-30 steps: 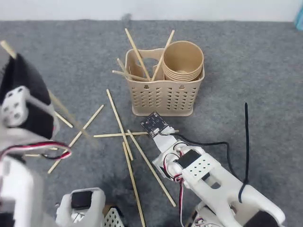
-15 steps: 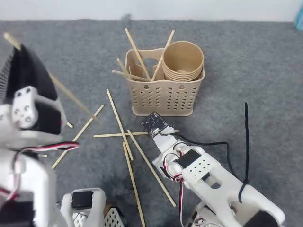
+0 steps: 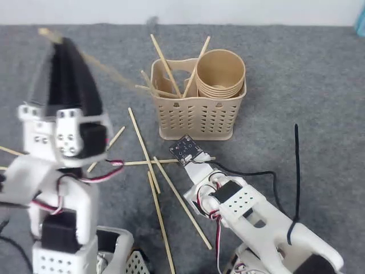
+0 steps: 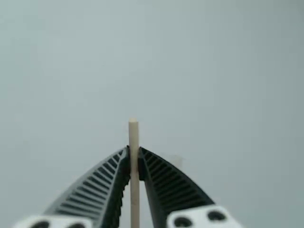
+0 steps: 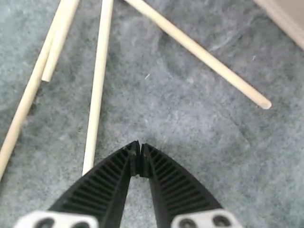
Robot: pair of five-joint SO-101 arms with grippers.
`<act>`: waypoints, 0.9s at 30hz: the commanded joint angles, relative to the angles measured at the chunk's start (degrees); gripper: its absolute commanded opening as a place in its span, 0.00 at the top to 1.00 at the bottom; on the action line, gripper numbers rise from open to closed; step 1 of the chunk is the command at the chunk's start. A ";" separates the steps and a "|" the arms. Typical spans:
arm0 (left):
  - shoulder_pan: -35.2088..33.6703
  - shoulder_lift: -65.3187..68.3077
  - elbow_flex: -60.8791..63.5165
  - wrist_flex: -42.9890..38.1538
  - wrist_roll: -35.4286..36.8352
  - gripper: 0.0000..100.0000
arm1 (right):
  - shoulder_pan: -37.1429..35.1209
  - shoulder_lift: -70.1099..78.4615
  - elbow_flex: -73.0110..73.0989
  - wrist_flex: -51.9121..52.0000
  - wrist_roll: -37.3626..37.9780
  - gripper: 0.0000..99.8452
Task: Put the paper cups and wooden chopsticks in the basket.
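L pincer (image 4: 134,151) clamps chopstick (image 4: 133,130), held high | step: carry to basket (image 3: 197,117) | nxt: I aim tip in by cups (image 3: 222,88), then release.

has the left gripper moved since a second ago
Yes. In the high view the left gripper, shut on a chopstick, has swung right, from the left edge toward the basket.

Light bright, diffuse, from overhead: basket (image 3: 197,117) throws a faint soft shadow at its base on the grey mat (image 3: 296,68). Thin soft-edged shadows lie beside the loose chopsticks (image 5: 97,90); the clamped chopstick (image 4: 134,161) is evenly lit against a flat pale backdrop
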 commanded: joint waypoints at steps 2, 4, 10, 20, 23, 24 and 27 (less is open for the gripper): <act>6.33 3.87 0.04 -4.84 0.35 0.99 | 0.66 -0.40 -0.26 -0.66 1.05 0.99; 6.24 7.30 -0.04 -7.91 0.35 0.99 | 0.66 -0.48 -0.26 -0.48 2.99 0.99; 6.33 19.43 -2.95 -13.36 -2.73 0.99 | 0.66 -0.57 -0.26 -0.48 5.27 0.99; 5.54 31.47 -1.10 -23.12 -5.36 0.99 | 0.66 -0.57 -0.26 -0.48 5.45 0.99; 5.27 34.29 0.84 -27.08 -5.36 0.99 | 0.66 -0.57 -0.26 -0.48 5.45 0.99; 5.27 34.99 1.71 -27.08 -5.36 0.99 | 0.66 -0.57 -0.26 -0.48 5.45 0.99; 5.54 34.46 5.58 -27.08 -5.36 0.99 | 0.66 -0.57 -0.26 -0.48 5.45 0.99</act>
